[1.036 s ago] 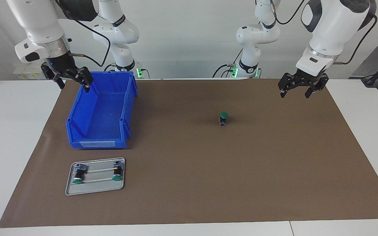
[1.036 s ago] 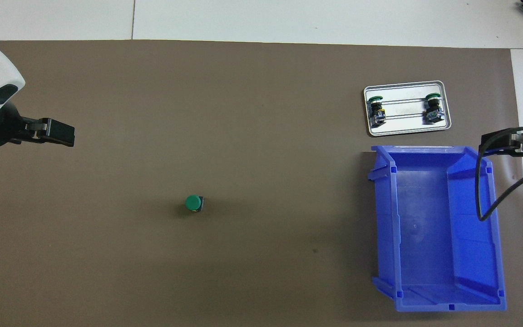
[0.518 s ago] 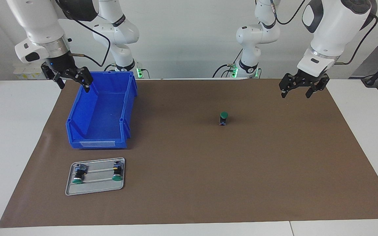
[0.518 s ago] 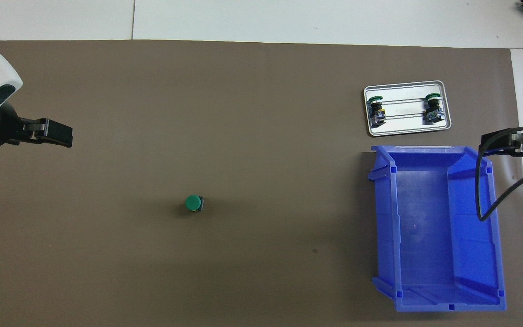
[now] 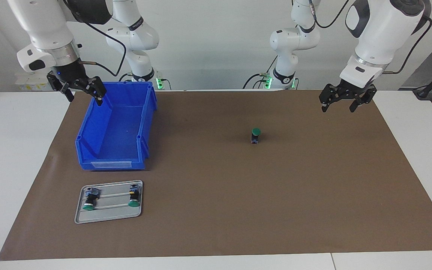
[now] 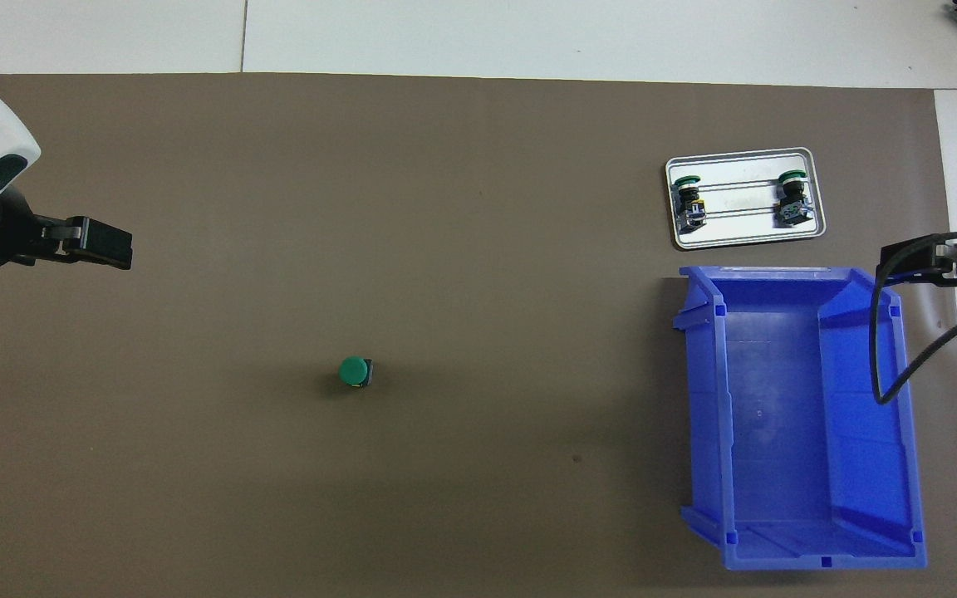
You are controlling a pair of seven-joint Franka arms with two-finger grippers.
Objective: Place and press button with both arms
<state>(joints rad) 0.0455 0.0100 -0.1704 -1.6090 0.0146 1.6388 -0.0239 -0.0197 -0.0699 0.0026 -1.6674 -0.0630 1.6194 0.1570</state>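
Observation:
The button (image 5: 255, 135) (image 6: 353, 371) stands upright on the brown mat near the middle, green cap up on a black body with a small bluish part. Nothing touches it. My left gripper (image 5: 337, 107) (image 6: 105, 249) hangs open in the air over the mat toward the left arm's end, well clear of the button. My right gripper (image 5: 84, 98) (image 6: 919, 257) hangs open over the outer wall of the blue bin (image 5: 88, 127), with nothing between its fingers.
The blue bin (image 6: 699, 399), with nothing in it, sits at the right arm's end. Farther from the robots, a small metal tray (image 5: 107, 217) (image 6: 744, 237) holds two more green-capped buttons lying on their sides, one with yellow marks (image 5: 134, 195).
The left gripper has hardly moved. The right arm and the button have not moved.

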